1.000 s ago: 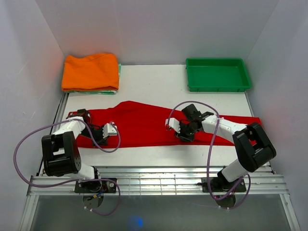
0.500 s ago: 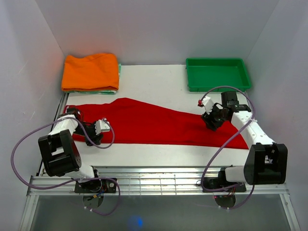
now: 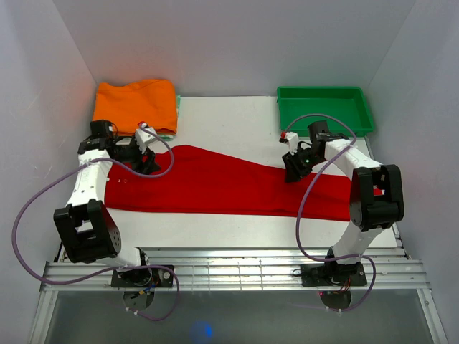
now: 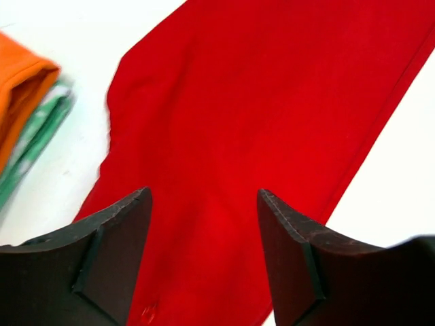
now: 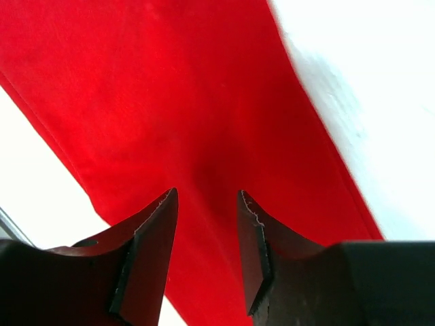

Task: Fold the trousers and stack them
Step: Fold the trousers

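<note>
Red trousers (image 3: 215,188) lie flat and long across the middle of the table, waist end to the left. My left gripper (image 3: 147,159) hovers over their back left part, near the folded stack. In the left wrist view it (image 4: 204,200) is open, with only red cloth (image 4: 258,102) below the fingers. My right gripper (image 3: 292,166) hangs over the trousers' back edge on the right. Seen from the right wrist, it (image 5: 207,197) stands open with a narrower gap, nothing pinched, and red cloth (image 5: 156,88) beneath.
A folded orange garment (image 3: 135,106) lies on a green-patterned one (image 4: 37,136) at the back left corner, close to my left gripper. A green tray (image 3: 324,110) stands at the back right. White walls close in on both sides.
Both arms have swung from the trousers' front part to their back edge. The left gripper has opened and let go. The trousers still lie spread out flat and long.
</note>
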### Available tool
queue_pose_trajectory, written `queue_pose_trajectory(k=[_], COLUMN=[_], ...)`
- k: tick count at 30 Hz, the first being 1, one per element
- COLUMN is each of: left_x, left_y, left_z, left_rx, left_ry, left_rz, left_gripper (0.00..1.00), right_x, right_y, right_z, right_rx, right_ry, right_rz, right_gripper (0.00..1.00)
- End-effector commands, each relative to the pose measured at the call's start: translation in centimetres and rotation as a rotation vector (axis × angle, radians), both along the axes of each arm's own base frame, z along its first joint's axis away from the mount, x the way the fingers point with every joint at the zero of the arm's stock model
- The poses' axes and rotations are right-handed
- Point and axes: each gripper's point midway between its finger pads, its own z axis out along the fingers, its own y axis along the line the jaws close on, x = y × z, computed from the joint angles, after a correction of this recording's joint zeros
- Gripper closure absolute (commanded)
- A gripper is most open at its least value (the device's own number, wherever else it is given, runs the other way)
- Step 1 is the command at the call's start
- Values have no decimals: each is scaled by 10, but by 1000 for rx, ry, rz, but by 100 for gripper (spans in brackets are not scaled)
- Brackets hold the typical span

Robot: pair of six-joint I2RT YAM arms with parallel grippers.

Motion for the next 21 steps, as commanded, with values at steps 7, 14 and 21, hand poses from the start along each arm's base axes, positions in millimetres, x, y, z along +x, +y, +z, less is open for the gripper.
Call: queue_pose_trajectory(k=[7,14,21], left_x=[-14,-101,-96], left_y=[-23,22,47], left_z=[-122,-196,-197], left_rx=[79,352,362], left_ry=[297,387,409], left_rz=[24,-107,-76], left_gripper=[40,47,46], right_x=[-34,-92,-74], right_y=[-46,-49,-95], right_z=[-83,-75,-39], right_rx=[-278,-254,-306], right_ry=[94,133,38], right_rz=[50,149,2], right_gripper=[60,62,50])
